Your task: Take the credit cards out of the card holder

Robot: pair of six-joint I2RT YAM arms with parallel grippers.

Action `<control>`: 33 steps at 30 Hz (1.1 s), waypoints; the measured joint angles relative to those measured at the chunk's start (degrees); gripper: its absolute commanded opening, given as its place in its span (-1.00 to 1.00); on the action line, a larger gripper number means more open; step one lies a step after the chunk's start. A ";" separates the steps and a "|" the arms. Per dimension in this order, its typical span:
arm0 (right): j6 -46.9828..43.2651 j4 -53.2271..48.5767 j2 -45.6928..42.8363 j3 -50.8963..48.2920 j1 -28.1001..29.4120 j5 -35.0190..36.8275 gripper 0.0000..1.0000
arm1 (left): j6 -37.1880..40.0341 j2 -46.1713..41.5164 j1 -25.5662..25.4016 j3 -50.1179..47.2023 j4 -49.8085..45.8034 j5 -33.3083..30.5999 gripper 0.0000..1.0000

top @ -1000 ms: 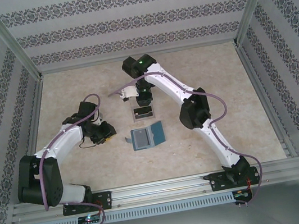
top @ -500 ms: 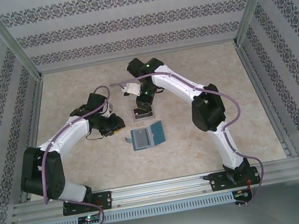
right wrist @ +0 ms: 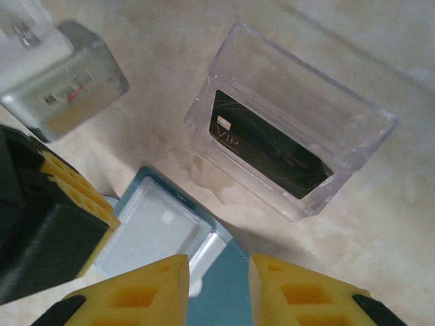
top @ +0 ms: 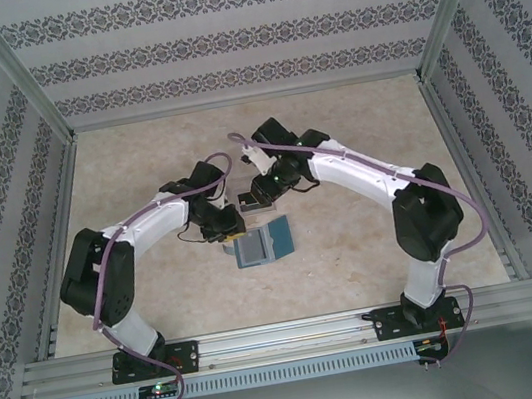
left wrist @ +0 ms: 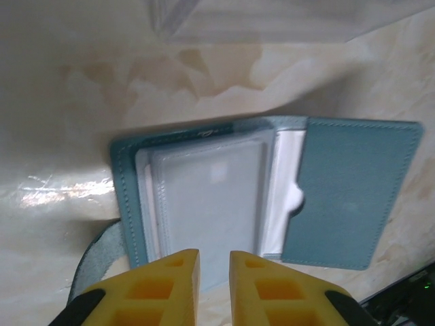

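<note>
The teal card holder lies open on the table. In the left wrist view its left panel shows pale clear pocket faces and its right panel is plain teal. Whether a card sits in the pockets I cannot tell. My left gripper is at the holder's left edge, with its yellow fingers a narrow gap apart and nothing between them. My right gripper hovers partly open over the clear tray. One black credit card marked VIP stands in the clear plastic tray.
The clear tray sits just behind the holder, partly under the right wrist. The left arm's wrist block and fingers crowd the holder's left side. Patterned walls and metal rails enclose the table.
The left arm swung in toward the holder. The left gripper moved right to its left edge and narrowed. The right gripper rose a little and turned, still above the tray.
</note>
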 measured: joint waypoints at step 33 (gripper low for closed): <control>41.81 23.74 1.97 -18.32 7.52 -11.93 -0.57 | 5.64 2.03 6.86 -10.43 3.82 6.03 -0.78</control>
